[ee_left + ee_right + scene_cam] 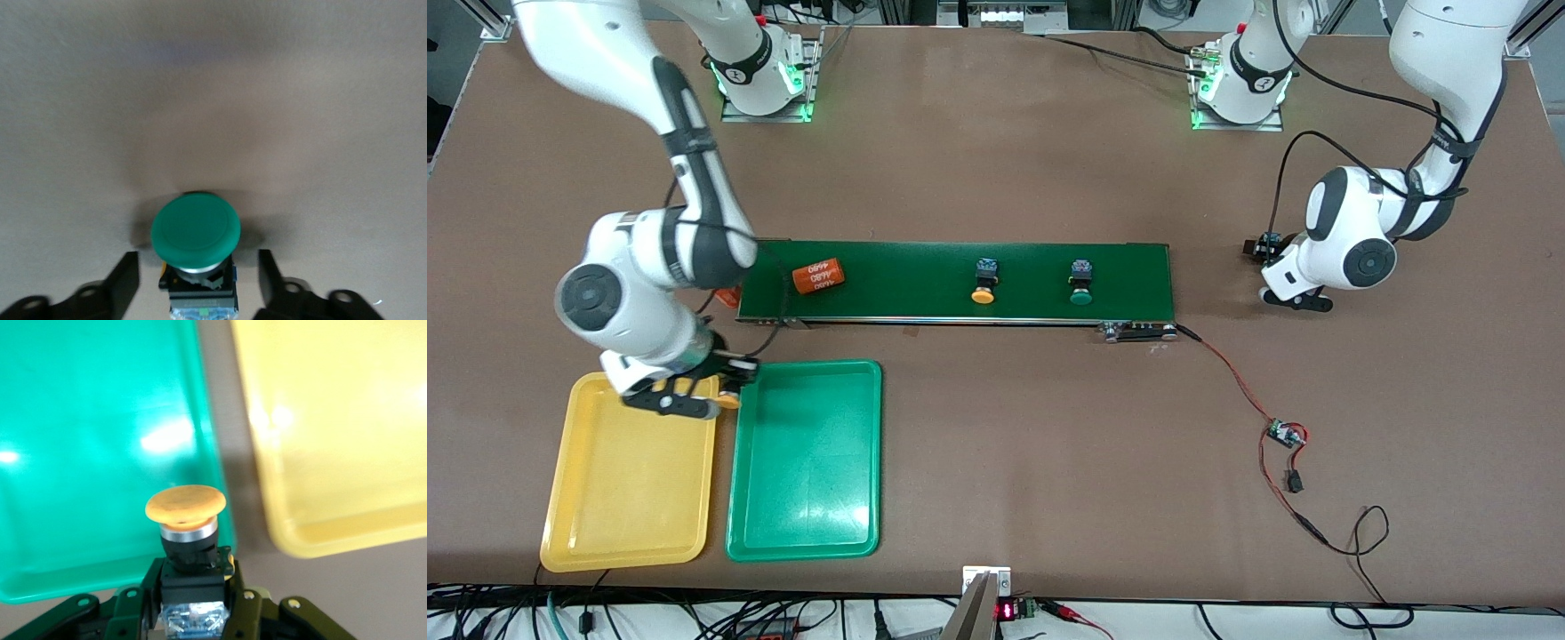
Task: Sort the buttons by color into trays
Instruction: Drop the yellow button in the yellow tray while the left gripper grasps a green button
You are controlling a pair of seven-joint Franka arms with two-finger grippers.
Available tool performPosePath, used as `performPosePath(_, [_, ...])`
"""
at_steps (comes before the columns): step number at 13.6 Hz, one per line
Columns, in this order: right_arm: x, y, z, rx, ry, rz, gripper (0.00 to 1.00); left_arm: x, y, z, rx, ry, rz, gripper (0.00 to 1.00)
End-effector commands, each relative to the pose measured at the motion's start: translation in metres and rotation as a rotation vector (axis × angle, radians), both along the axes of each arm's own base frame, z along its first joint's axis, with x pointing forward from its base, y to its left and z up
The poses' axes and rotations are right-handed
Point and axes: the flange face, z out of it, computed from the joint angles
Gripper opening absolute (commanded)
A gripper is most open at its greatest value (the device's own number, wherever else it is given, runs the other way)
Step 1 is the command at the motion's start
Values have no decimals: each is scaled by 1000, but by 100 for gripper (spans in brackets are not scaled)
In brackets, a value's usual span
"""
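My right gripper [710,393] [195,583] is shut on the black body of a yellow-capped button [185,505] [727,400]. It hangs over the strip between the yellow tray [631,480] [347,453] and the green tray [805,480] [87,420], at their ends nearest the belt. My left gripper [1261,251] [197,257] is low over the table off the belt's end at the left arm's side. It stands open around a green-capped button [195,230], with a gap on each side of the body. Another yellow button [983,283] and another green button [1081,284] lie on the dark-green belt [925,267].
An orange cylinder with white numbers [819,276] lies on the belt toward the right arm's end. The belt's motor [1138,332] sits at its near edge. A red-and-black wire runs from it to a small circuit board [1285,434] on the table.
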Motion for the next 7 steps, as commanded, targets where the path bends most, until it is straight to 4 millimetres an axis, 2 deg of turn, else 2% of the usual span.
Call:
performPosePath(1, [20, -27, -8, -57, -9, 120, 19, -2, 3, 11, 4, -18, -28, 31])
performPosePath(3, [32, -61, -25, -121, -27, 170, 19, 6, 4, 21, 8, -18, -23, 21])
performPosePath(4, [35, -69, -27, -128, -56, 185, 19, 18, 1, 35, 11, -8, -26, 21])
performPosePath(5, [36, -78, -37, -133, -56, 190, 19, 33, -4, 52, 9, 17, -23, 21])
performPosePath(7, [42, -107, -54, -142, -59, 238, 19, 65, -31, 90, -5, 43, -49, 22])
